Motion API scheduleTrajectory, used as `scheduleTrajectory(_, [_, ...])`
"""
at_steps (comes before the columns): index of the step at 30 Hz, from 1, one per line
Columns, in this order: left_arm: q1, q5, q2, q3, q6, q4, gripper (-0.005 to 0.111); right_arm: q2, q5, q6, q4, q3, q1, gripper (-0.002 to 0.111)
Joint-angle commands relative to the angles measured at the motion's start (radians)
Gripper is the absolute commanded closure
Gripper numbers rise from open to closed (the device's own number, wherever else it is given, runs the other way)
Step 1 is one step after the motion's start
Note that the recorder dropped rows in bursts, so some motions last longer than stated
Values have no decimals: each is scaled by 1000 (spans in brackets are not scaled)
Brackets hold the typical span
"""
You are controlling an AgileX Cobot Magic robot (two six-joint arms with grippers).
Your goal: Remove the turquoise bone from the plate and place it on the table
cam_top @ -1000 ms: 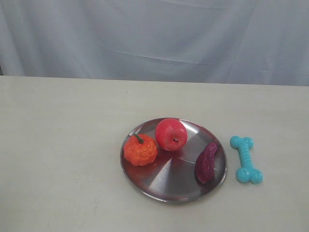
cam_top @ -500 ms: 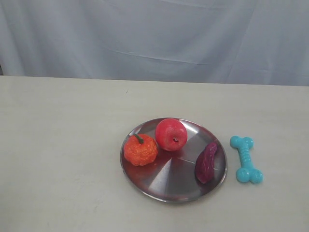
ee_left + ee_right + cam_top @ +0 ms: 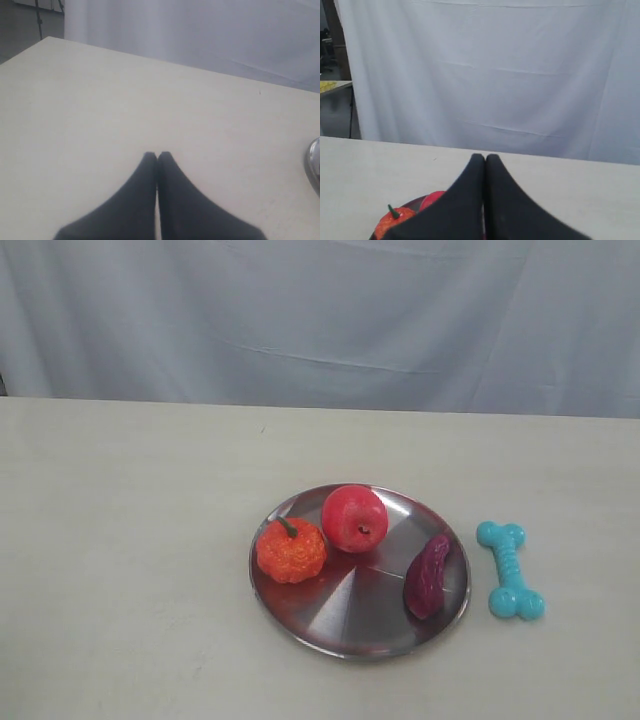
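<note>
The turquoise bone [image 3: 509,569] lies flat on the beige table [image 3: 130,540], just right of the silver plate [image 3: 340,625] and apart from its rim. Neither gripper shows in the exterior view. In the left wrist view my left gripper [image 3: 157,155] is shut with nothing in it, over bare table [image 3: 100,100], and the plate's rim [image 3: 314,165] peeks in at the frame's edge. In the right wrist view my right gripper [image 3: 485,157] is shut and empty, raised above the plate area; the bone is hidden there.
On the plate sit an orange pumpkin toy [image 3: 291,549], a red apple [image 3: 354,517] and a dark purple-red oblong toy [image 3: 428,576]. The pumpkin [image 3: 392,220] and apple [image 3: 432,200] also show beneath the right fingers. A white curtain [image 3: 320,320] hangs behind the table.
</note>
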Motion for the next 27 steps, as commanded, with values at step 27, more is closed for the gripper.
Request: scheduleTrajectory(27, [4, -5, -1, 3, -2, 6, 107, -159, -211, -153, -77, 432, -4, 109])
